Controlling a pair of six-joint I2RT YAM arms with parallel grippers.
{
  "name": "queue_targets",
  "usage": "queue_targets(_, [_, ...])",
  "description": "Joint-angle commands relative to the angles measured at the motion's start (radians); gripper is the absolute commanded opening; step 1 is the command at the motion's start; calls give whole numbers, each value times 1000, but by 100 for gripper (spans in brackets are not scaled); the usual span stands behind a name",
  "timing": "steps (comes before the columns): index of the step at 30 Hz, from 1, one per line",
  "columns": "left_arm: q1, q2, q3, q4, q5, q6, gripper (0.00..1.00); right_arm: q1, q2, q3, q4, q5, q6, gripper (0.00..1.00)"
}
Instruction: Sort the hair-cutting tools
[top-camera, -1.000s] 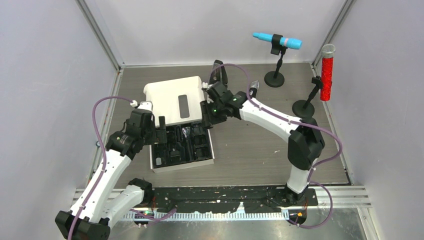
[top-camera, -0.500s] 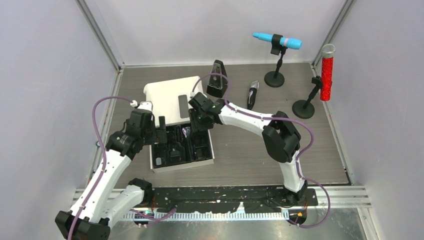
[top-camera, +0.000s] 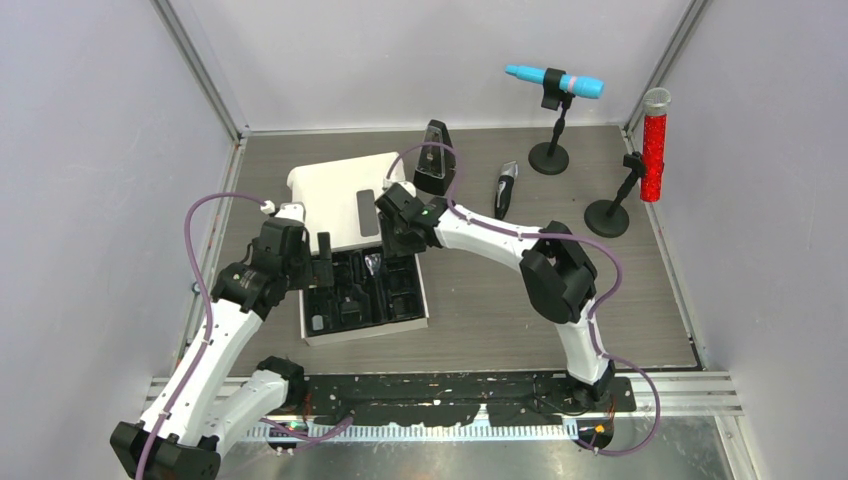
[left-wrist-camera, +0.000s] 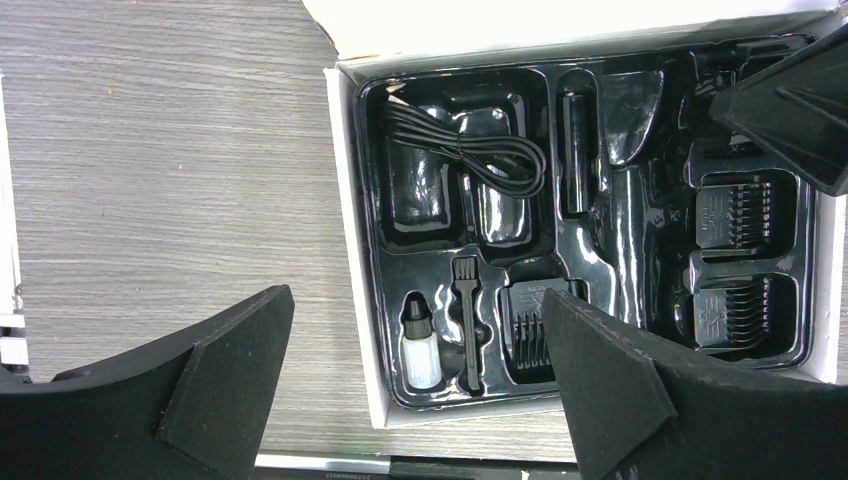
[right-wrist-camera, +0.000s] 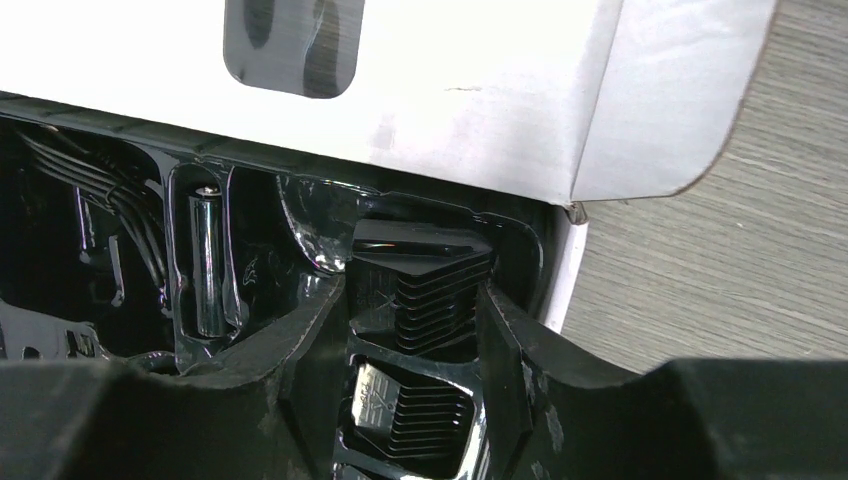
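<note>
— Where's the comb guard (right-wrist-camera: 420, 290)?
— Clamped between the right fingers (right-wrist-camera: 505, 350), at the far right corner of the black tray (left-wrist-camera: 370, 300), next to another guard.
— And the clipper (top-camera: 504, 188)?
— Lying on the tabletop (top-camera: 500, 300), near the metronome (top-camera: 433, 145).
— Left fingers (left-wrist-camera: 200, 380)?
— Spread wide over the tray's left side, holding nothing.

White arm links (top-camera: 505, 235) with black joints (top-camera: 553, 285), purple cables (top-camera: 225, 195) looped alongside, wedge-shaped matte black tool fingers (left-wrist-camera: 610, 400)

Clipper (top-camera: 505, 188) just right of metronome (top-camera: 433, 160)
</note>
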Motion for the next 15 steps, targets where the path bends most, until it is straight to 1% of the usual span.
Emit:
queue_targets(1, [-2, -14, 2, 27, 11, 14, 100, 13, 30, 31, -3, 30, 16, 44])
queue_targets(7, [-2, -12, 3, 26, 12, 14, 100, 28, 35, 53, -25, 32, 5, 50])
queue_targets(15, [-2, -12, 3, 27, 16, 15, 100, 54, 20, 68, -69, 93, 4, 56])
